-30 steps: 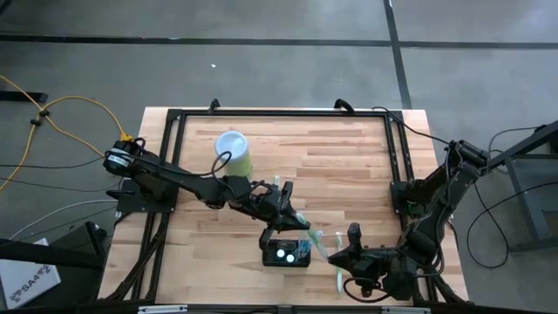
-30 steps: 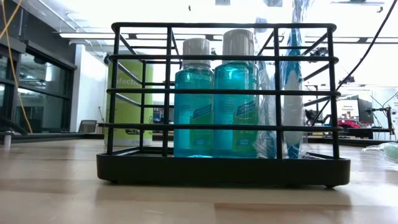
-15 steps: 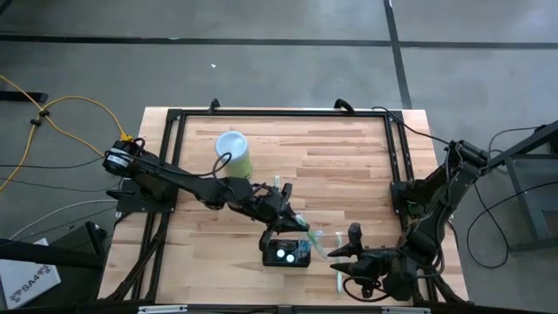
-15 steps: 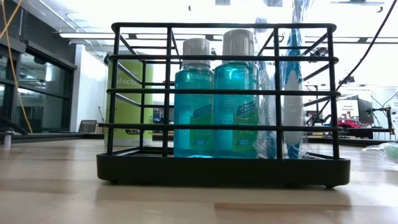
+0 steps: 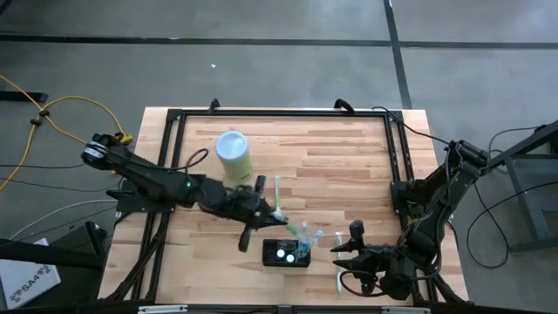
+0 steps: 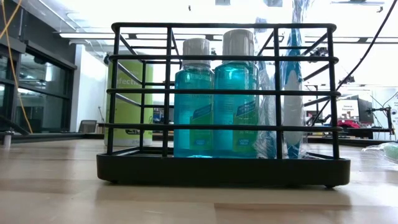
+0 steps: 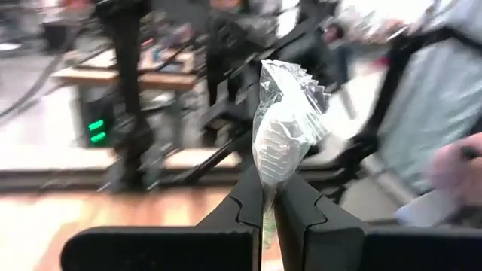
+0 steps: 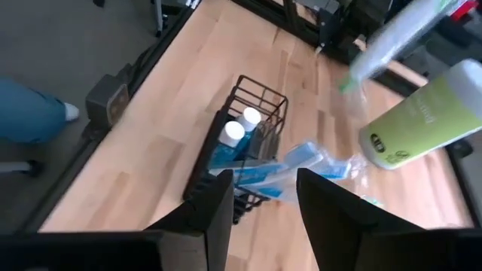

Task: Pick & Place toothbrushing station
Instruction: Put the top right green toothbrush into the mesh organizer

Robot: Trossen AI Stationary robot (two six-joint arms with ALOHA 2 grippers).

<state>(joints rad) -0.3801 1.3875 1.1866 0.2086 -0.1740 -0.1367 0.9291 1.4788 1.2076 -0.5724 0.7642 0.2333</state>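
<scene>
**Left gripper holding a wrapped toothbrush above the worktop**

The toothbrushing station (image 5: 286,253) is standing upright on the worktop (image 5: 340,166) near its front edge, its long axis running left to right in the high view. In the low view it is showing as a black wire-sided rack (image 6: 222,102) carrying two blue bottles (image 6: 214,93) with pale caps, plus wrapped items at one end that are hard to make out.

The left gripper (image 5: 261,202) is positioned just behind the station, beside the green cylinder (image 5: 234,153). Its fingers (image 7: 248,197) are pinching nearly closed on a clear-wrapped toothbrush (image 7: 282,135), which is pointing up from the fingertips.

The right gripper (image 5: 342,255) is waiting near the front edge, just right of the station. Its fingers (image 8: 218,207) are standing apart and holding nothing, aimed toward the station (image 8: 239,147).
</scene>
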